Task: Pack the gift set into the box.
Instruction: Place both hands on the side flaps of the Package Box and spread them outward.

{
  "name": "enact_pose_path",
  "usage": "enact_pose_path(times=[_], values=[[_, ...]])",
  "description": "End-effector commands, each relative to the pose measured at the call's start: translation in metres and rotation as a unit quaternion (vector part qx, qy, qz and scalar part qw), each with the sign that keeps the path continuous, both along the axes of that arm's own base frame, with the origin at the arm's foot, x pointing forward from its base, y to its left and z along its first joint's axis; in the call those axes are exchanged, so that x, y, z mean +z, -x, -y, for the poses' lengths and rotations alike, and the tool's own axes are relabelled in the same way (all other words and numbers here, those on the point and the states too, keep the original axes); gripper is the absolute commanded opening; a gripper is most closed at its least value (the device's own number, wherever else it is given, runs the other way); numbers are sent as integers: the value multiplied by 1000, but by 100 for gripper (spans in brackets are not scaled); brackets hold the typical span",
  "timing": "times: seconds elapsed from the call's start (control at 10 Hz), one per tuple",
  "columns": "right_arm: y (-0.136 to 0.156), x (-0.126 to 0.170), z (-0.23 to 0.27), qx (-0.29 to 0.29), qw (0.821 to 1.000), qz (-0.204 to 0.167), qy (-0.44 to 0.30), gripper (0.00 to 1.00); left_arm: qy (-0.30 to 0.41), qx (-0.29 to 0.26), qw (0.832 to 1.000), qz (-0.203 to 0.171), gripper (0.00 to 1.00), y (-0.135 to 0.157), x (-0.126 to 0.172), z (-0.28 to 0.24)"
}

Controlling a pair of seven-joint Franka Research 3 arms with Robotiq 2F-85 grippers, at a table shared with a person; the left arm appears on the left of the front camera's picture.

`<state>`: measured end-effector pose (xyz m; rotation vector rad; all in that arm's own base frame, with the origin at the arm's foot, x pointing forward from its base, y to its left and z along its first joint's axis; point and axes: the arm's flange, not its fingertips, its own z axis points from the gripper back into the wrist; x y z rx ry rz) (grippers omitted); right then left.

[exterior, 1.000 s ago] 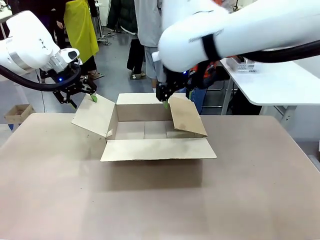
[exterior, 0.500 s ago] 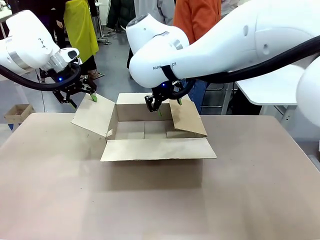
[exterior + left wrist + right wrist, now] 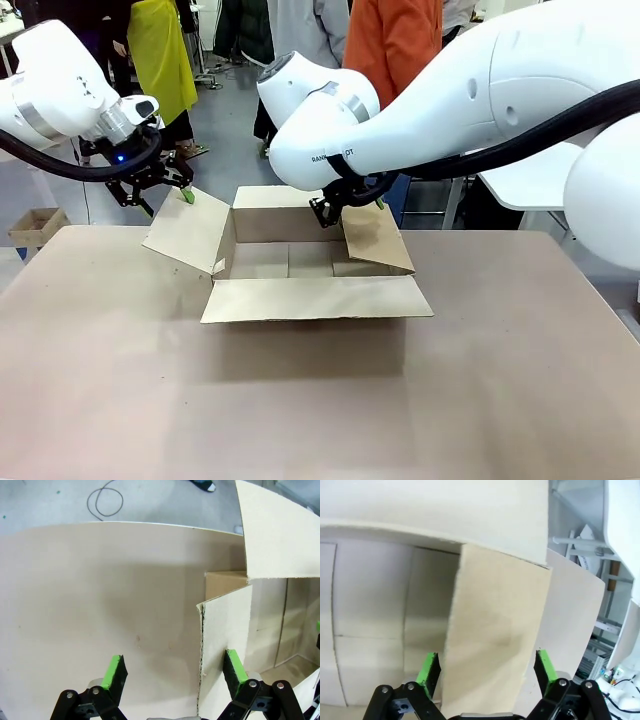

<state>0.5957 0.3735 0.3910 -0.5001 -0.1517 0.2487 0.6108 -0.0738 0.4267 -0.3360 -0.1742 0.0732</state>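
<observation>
The box (image 3: 300, 262) stands open at the middle of the table, its inside bare, three flaps spread and the right one folded inward over the opening. My left gripper (image 3: 166, 199) is open at the far edge of the left flap (image 3: 190, 235); in the left wrist view that flap's edge (image 3: 202, 660) rises between the green pads of the left gripper (image 3: 174, 669). My right gripper (image 3: 350, 209) is open too, straddling the far end of the right flap (image 3: 375, 238); the right wrist view has the right gripper (image 3: 486, 667) with this flap (image 3: 492, 645) between its fingers. The gift set is out of view.
A small brown carton (image 3: 35, 226) sits on the floor beyond the table's left corner. People stand behind the box at the far side. A white table (image 3: 560, 165) is at the back right. Bare tabletop (image 3: 320, 410) lies in front of the box.
The right arm came down and turned, bringing its gripper onto the right flap's far end. The left arm and the box have not moved.
</observation>
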Motion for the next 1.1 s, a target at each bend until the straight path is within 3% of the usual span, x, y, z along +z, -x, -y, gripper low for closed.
enact_pose_path(times=[0.0, 0.4, 0.7, 1.0], values=[[4, 13, 13, -34, 999, 31, -1, 100, -10, 6, 1000, 3, 100, 3, 0, -1], [29, 69, 95, -94, 989, 49, -99, 100, -10, 6, 1000, 3, 100, 3, 0, -1], [34, 81, 154, -93, 972, 28, -215, 100, -10, 6, 1000, 3, 100, 3, 0, -1], [29, 58, 232, -119, 924, 30, -363, 100, -10, 6, 1000, 3, 100, 3, 0, -1]])
